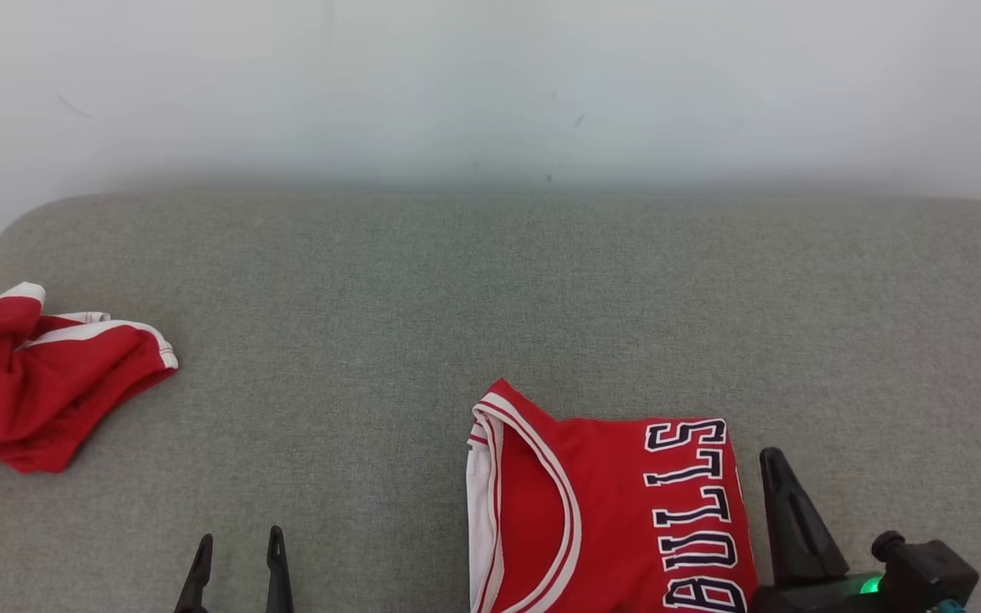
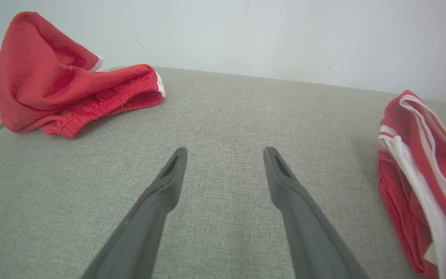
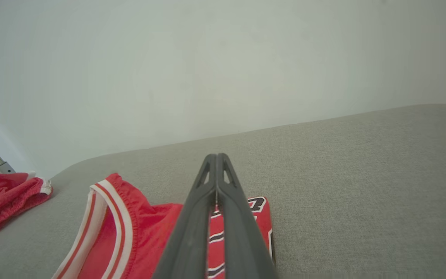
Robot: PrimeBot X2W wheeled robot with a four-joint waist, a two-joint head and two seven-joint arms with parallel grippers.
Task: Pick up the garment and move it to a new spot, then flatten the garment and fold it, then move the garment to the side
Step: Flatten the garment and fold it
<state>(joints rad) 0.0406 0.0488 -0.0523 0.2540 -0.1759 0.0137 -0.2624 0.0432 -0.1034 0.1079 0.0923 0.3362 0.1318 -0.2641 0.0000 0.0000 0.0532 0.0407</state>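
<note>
One pale wall (image 1: 490, 85) fills the upper part of the frame. Below it lies one gray fabric-covered counter (image 1: 490, 298). On it I count two red garments. One is a folded jersey (image 1: 610, 511) with the letters BULLS, at the bottom, right of centre. The other is crumpled shorts (image 1: 31, 383) at the left edge. I have two end effectors. My right end effector (image 1: 771, 460) is pressed together and empty, just beside the jersey's right edge. My left end effector (image 1: 240, 538) is spread and empty, at the bottom left.

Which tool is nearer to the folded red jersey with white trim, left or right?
Right. The right tool, shut, sits close beside the lettered edge of the folded red jersey; the left tool, open, stands apart to its left.
</note>
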